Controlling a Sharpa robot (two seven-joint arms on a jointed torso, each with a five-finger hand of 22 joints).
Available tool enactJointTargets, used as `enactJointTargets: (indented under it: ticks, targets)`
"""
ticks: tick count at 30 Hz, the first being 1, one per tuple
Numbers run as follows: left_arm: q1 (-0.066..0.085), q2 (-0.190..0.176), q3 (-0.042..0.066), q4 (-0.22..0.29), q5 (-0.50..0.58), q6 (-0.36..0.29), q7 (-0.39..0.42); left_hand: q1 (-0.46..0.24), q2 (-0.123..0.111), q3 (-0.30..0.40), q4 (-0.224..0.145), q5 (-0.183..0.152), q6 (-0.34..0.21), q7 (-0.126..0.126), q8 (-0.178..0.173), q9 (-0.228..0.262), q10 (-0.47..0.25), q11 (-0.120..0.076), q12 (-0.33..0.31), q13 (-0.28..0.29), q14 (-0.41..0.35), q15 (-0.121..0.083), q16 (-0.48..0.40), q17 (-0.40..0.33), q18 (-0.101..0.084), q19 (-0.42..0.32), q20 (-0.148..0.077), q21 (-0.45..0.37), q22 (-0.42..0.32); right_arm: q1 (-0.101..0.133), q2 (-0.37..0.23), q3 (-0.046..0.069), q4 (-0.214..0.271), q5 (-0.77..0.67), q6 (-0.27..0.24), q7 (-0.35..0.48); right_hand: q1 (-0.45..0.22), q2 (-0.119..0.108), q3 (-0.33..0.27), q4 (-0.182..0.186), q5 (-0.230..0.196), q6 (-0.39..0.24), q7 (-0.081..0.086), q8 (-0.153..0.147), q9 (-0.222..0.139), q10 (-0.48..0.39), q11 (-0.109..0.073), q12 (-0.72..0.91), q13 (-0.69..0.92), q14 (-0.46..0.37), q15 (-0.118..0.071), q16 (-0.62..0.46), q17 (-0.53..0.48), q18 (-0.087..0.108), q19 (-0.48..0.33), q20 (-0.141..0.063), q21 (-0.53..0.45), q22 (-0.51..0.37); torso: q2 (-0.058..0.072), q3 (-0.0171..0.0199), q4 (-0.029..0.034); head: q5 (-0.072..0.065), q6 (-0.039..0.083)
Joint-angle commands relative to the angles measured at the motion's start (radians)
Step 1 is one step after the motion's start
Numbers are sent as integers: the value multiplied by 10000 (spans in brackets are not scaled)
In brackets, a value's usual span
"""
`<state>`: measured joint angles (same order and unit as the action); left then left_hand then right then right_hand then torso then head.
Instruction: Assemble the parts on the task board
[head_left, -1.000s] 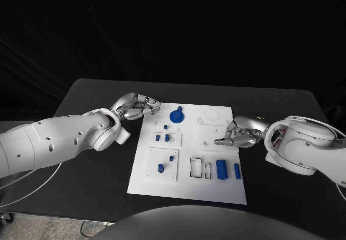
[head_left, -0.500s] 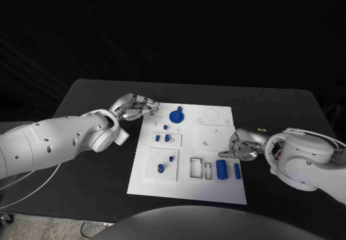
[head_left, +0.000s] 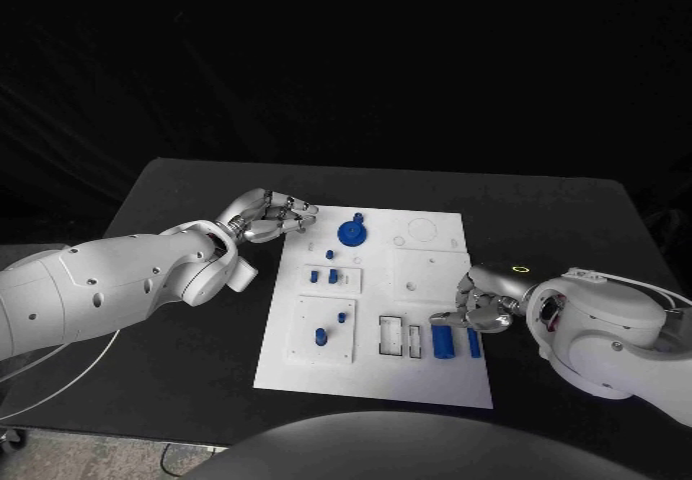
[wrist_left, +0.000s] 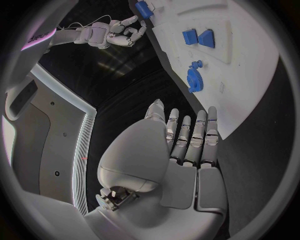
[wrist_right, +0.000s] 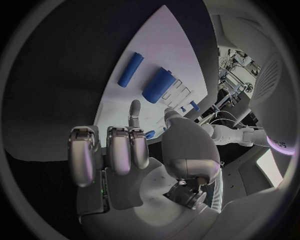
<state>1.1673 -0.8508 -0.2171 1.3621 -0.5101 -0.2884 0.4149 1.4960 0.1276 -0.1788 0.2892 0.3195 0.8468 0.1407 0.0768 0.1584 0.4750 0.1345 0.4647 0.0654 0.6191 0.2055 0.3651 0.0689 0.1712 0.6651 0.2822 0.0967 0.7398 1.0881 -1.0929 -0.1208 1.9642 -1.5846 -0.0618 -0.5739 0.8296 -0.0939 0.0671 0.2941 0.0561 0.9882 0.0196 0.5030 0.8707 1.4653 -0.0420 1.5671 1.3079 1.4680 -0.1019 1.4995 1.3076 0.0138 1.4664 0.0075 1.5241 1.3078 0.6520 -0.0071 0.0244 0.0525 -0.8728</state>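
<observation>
Fingers (head_left: 464, 312) of the right hand (head_left: 483, 300) hover over the task board (head_left: 433, 375) beside two blue cylinders (head_left: 456, 341).

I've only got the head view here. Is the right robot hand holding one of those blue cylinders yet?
Observer: No. The right wrist view shows the right robot hand holding nothing. The thick blue cylinder and the thin blue cylinder both lie on the task board.
Operator: And the left one?
Observer: The left robot hand holds nothing either. Its wrist view shows the fingers stretched straight, side by side.
</observation>
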Motion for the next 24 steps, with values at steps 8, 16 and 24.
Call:
enactJointTargets:
  ticks: [8,16,24]
  targets:
    - [-19,6,7,-4,57,207,44,3,70,-75,10,70,37,59,42,-10,24,19,58,7,49,-2,59,-9,-160,56,15,67,-11,-136,54,-9,38,-317,90,-281,-561,-48,-297,22,-66,156,-62,-131,256,1055,-95,37,2629,863,-95,25,1637,-22,887,-72,28,2477,1,-11,0,9,2]
    - [-60,38,7,-46,57,259,29,2,80,-80,14,72,39,67,43,-11,27,31,60,7,48,3,61,-10,-164,56,16,69,-14,-212,125,-16,17,-354,320,-311,-477,-25,-393,2,-58,167,-57,-274,231,1055,-92,37,2629,856,-87,6,1601,-13,872,-71,-5,2464,2,-8,-1,-19,2]
    - [-96,54,7,-76,57,271,32,2,80,-80,14,72,39,67,43,-11,27,31,60,7,48,3,61,-10,-164,56,16,69,-14,-276,315,-22,-131,-196,526,-264,-171,6,-444,-12,-56,319,-66,-404,226,1055,-94,37,2629,849,-89,-13,1562,-6,859,-69,-27,2454,0,-4,11,2,2]
